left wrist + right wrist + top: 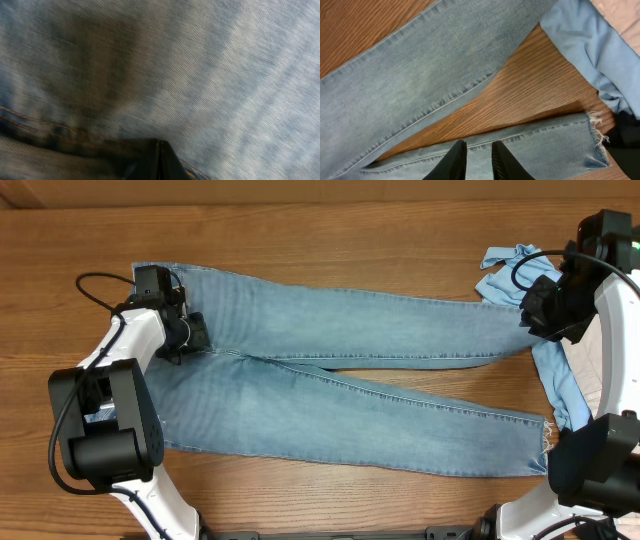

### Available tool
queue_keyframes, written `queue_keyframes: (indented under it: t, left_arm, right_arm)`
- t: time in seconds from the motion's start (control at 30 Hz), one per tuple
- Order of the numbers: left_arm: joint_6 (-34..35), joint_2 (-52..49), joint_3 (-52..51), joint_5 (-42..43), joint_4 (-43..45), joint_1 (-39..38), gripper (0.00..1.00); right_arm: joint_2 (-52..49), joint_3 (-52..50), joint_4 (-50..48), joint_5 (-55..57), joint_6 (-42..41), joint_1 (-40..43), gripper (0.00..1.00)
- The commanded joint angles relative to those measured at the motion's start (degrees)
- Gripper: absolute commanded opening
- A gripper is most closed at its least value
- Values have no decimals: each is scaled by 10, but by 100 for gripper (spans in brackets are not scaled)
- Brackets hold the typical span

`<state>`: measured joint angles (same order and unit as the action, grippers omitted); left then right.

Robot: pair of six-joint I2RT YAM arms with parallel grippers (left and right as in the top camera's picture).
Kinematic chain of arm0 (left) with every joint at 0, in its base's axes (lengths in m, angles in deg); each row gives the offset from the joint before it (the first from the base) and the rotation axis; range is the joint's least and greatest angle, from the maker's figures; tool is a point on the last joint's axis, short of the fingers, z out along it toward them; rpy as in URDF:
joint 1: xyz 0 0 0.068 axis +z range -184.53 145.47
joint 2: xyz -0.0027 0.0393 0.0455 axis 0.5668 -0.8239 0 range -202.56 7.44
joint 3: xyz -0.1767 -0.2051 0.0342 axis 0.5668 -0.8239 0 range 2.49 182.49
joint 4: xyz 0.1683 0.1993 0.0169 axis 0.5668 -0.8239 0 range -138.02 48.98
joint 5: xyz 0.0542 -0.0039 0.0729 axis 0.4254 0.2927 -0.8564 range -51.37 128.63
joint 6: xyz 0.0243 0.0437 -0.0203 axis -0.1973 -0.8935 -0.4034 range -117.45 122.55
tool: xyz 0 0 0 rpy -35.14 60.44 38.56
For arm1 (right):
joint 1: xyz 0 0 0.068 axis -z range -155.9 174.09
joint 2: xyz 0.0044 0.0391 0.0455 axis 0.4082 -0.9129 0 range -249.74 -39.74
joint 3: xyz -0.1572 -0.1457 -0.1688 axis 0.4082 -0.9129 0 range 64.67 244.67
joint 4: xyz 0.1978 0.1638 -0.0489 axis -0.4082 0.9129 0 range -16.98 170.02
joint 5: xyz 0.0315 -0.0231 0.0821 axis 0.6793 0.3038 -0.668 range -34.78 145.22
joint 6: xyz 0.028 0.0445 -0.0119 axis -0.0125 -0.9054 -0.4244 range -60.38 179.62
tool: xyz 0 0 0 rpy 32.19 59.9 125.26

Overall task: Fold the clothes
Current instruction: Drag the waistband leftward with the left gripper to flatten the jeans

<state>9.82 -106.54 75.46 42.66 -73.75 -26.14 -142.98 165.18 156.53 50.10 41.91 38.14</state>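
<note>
The wood-grain desk [320, 225] carries everything. Across most of it lie the jeans [340, 370] — light-wash denim spread flat, waist to the left, the two long legs running right in a narrow V with bare wood showing between them toward the hems. Laid out like this, with no fold made yet, the pair looks ready for a first fold, which I judge would bring one leg over the other. At the right end a smooth sky-blue T-shirt [505, 275] lies crumpled, a strip of it trailing down beside the nearer leg's end. A beige cloth [625, 12] shows past it in the right wrist view, and both seem set aside out of the way. The left gripper [190, 332] is down near the crotch, just inside the waist, clenched tight with its fingers together against the twill; whether a pinch of cloth is caught there cannot be seen. The right gripper [542, 312] hangs at the far leg's hem end, its fingers narrowly apart high over the denim, and I cannot tell whether it grips. The two are probably placed at opposite ends so the length can be handled evenly. Smallest of all are a frayed hem [595, 132] of loose white threads and a tan stitched seam [50, 126] crossing the ribbed weave.
</note>
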Motion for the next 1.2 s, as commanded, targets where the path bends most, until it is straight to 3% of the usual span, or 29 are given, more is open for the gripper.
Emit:
queue_keyframes:
  t: [0.0,0.17,0.27,0.67,0.77,0.83,0.87,0.97,1.0,1.1,1.17]
  left_arm:
    - [-8,-33,-2,-93,16,20,5]
    - [19,-33,-2,-111,52,73,4]
    - [35,-33,-1,-76,64,122,4]
    - [52,-33,0,-52,48,217,8]
    - [52,-32,16,9,35,227,24]
    - [49,-32,38,36,13,227,49]
    - [47,-32,54,46,-5,224,69]
    - [45,-31,114,49,-76,214,96]
    - [45,-31,134,48,-103,210,100]
    - [47,-24,184,49,-175,196,100]
    - [52,-16,201,50,-215,185,100]
  right_arm:
    - [3,8,-1,-1,2,-2,21]
    - [3,8,-1,-1,11,-2,21]
    - [3,8,0,-1,15,-2,21]
    - [3,8,7,-1,28,-2,22]
    - [3,7,31,1,30,-2,24]
    - [3,7,41,1,30,-2,27]
    - [3,7,42,1,30,-2,28]
    - [3,7,42,1,30,0,44]
    - [3,7,40,1,30,0,48]
    - [3,7,31,0,30,1,64]
    - [3,7,22,-2,30,1,81]
